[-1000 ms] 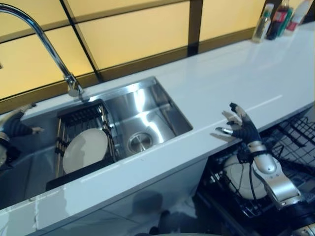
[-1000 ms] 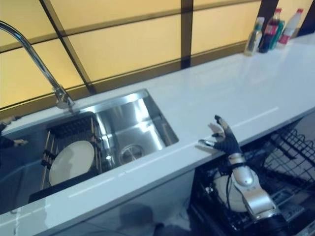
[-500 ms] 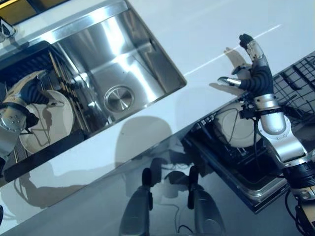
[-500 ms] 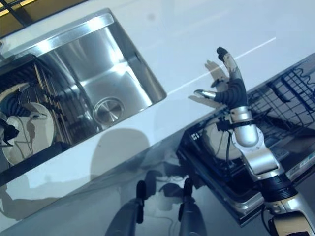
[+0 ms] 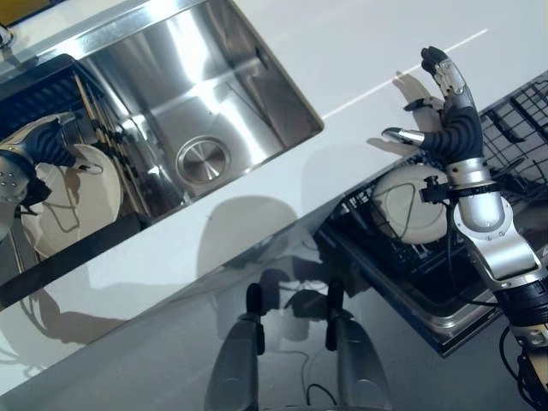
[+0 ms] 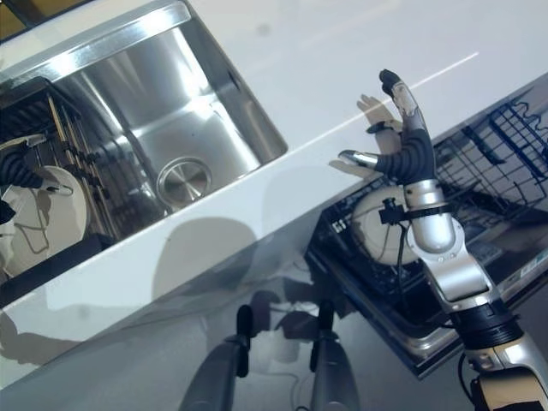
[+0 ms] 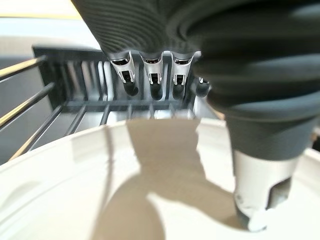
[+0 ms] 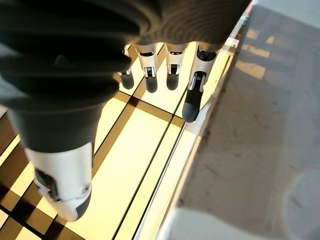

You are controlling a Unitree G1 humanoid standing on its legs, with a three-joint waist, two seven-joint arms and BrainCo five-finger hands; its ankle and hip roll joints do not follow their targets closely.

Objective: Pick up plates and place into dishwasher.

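Plate [image 5: 64, 201], white, leaning in dark rack [image 5: 51, 90] at left end of steel sink [image 5: 197, 94]; drain visible in bare basin beside it. Second white plate [image 5: 411, 201] standing in open dishwasher's wire basket [image 6: 505, 163] below counter edge. Left hand [image 5: 47, 145] at upper rim of sink plate, fingers [image 7: 152, 82] stretched straight over rim toward rack bars, thumb resting on plate face, nothing clamped. Right hand [image 5: 445, 120] raised over white counter [image 5: 360, 51] edge above dishwasher, fingers spread apart, holding nothing. Against half a second earlier: left hand lower, nearer rack; right hand much as before.
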